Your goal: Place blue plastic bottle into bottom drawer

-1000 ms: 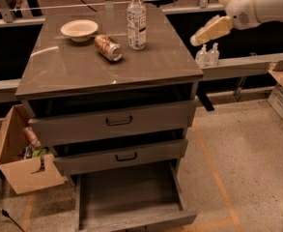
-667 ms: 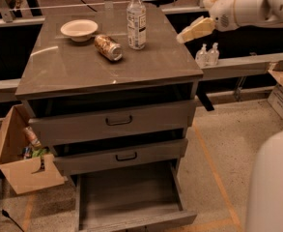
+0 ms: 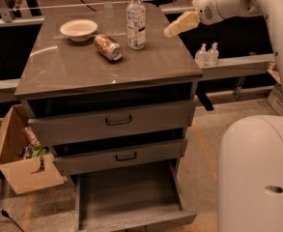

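The blue plastic bottle (image 3: 135, 19) stands upright on the cabinet top, near the back, with a white cap and a pale label. My gripper (image 3: 172, 29) hangs above the top's right side, a short way right of the bottle and apart from it. The bottom drawer (image 3: 129, 197) is pulled out at floor level, its tray bare inside.
A dented can (image 3: 108, 47) lies on its side left of the bottle. A white bowl (image 3: 78, 29) sits behind it. Two small pump bottles (image 3: 206, 54) stand on a ledge to the right. An open cardboard box (image 3: 22, 158) sits left of the cabinet. My white base (image 3: 257, 173) fills the lower right.
My gripper has moved left over the cabinet top toward the bottle. My base has come into sight at the lower right.
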